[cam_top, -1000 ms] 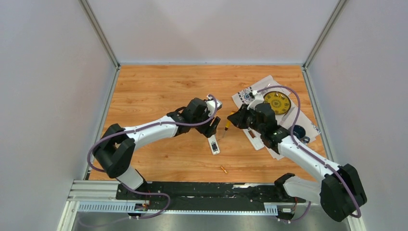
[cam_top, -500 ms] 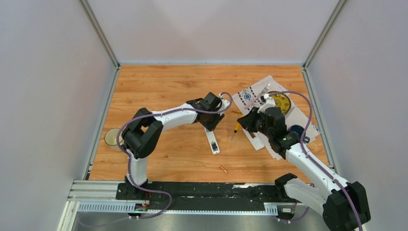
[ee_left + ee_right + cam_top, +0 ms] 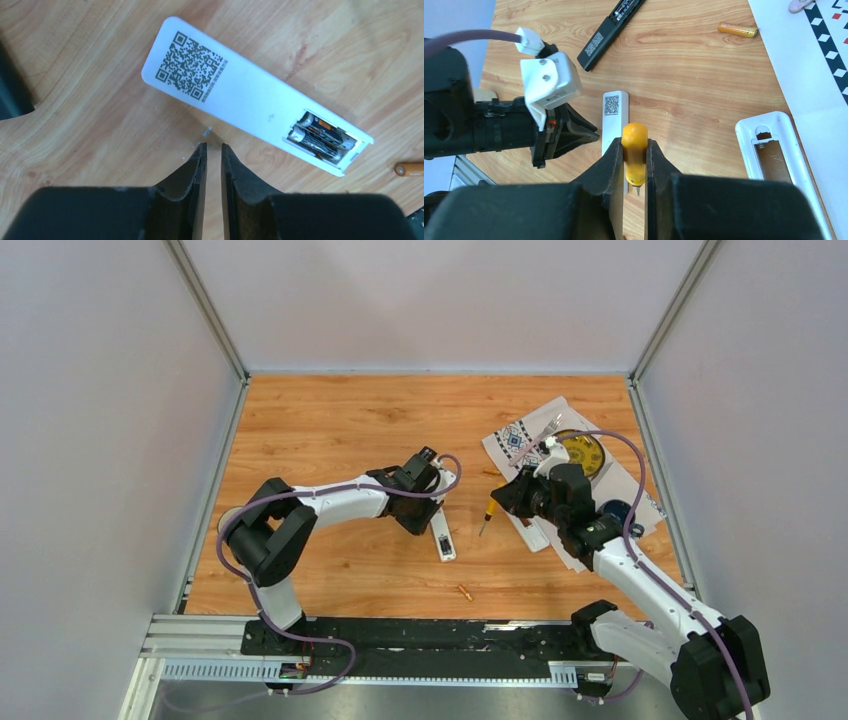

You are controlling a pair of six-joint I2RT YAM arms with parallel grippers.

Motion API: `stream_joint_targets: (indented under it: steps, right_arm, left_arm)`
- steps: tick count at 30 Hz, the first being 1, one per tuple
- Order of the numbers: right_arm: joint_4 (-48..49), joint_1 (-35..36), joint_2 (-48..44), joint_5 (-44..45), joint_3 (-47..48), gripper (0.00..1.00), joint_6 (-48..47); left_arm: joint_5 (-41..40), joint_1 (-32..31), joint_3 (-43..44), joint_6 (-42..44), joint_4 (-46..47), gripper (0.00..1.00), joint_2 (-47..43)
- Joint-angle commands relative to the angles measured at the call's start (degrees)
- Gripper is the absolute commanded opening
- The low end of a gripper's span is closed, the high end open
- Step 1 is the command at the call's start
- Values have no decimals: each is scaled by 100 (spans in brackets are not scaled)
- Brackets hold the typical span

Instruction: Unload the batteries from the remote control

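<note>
Since the prior frame, left gripper (image 3: 213, 147) has drawn back beside the white remote (image 3: 240, 95); its fingers are nearly pressed together, empty. Two batteries (image 3: 322, 136) sit in the remote's open compartment, at 3 o'clock from the fingertips. Right gripper (image 3: 634, 149) pinches the yellow screwdriver (image 3: 634, 136).

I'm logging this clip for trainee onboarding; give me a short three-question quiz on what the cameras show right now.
1. True or false: the battery compartment of the white remote near the left gripper is empty.
2. The right gripper holds: A) a cloth, B) the screwdriver, C) a cup.
3. How many batteries sit in that compartment?
Key: 1 false; 2 B; 3 two.
</note>
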Motion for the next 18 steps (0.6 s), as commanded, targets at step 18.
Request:
stream_joint_targets:
  steps: [18]
  right_arm:
    - [84,-37,-136,31,-89,0,-68]
  left_arm:
    - [639,6,2052,119,-382,0,797]
